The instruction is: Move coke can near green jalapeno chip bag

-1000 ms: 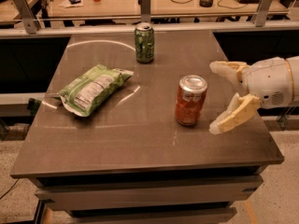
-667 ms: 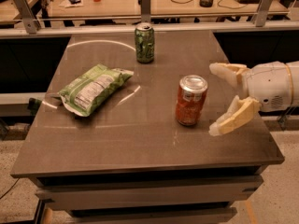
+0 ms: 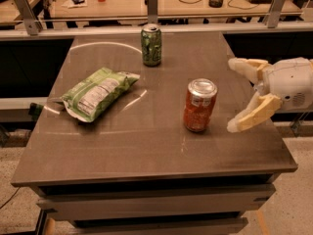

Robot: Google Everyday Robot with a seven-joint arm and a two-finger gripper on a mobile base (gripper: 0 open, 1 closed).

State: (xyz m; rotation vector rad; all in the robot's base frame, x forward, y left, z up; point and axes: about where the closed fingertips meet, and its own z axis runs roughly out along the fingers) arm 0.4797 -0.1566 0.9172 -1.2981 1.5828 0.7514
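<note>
The coke can (image 3: 199,105), orange-red with a silver top, stands upright right of the table's middle. The green jalapeno chip bag (image 3: 97,92), light green with a white label panel, lies flat on the left side, well apart from the can. My gripper (image 3: 234,96) comes in from the right edge, white body with tan fingers. It is open and empty, its jaws spread wide. One fingertip (image 3: 235,64) points up-left, the other (image 3: 235,127) is well above the tabletop. The gripper is a short gap right of the coke can, not touching it.
A green patterned can (image 3: 151,45) stands upright at the back middle of the dark table (image 3: 146,155). Behind it runs a rail with metal posts and a desk with cables and cups. The floor drops away at the table's right and front edges.
The gripper has shifted slightly to the right, away from the coke can. The cans and the bag have not moved.
</note>
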